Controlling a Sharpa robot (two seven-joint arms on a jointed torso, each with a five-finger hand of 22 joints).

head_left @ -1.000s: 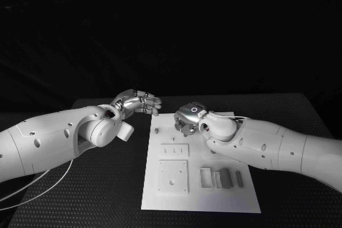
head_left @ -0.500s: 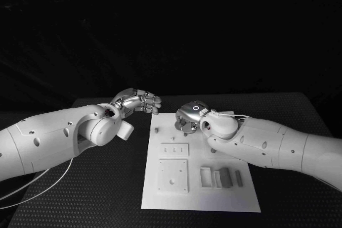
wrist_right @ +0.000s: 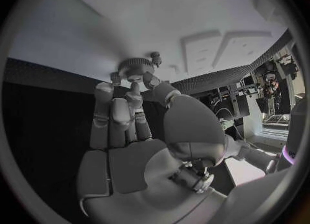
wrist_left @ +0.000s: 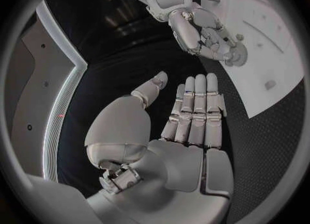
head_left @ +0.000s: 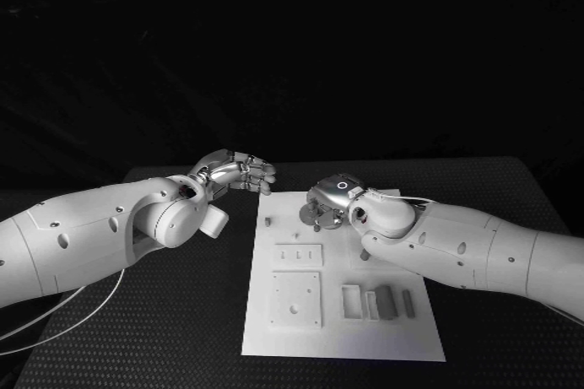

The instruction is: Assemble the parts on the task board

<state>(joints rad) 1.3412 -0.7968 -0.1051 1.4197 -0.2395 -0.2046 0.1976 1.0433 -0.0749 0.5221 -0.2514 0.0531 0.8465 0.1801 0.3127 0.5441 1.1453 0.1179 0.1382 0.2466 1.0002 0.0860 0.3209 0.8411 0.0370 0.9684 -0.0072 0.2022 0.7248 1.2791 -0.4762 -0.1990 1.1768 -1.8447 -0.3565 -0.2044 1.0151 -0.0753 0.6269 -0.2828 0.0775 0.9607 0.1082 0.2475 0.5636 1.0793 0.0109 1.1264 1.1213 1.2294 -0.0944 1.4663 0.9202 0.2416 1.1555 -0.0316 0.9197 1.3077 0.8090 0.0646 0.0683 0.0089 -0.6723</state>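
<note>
Matt white task board (head_left: pixel 365 338); textured table (head_left: pixel 170 338)

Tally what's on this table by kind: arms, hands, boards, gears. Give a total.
Arms: 2 (left arm, right arm)
Hands: 2 (left hand, right hand)
Boards: 1 (board)
Gears: 2 (gear, held in the right hand; small gear, on the board)
Total: 7

We log: task board (head_left: pixel 344 338) white | table (head_left: pixel 146 338) black, fine dotted weave | hands silver: left hand (head_left: pixel 237 173), right hand (head_left: pixel 324 206) | arms white | gear (wrist_right: pixel 136 68) grey, ridged rim
</note>
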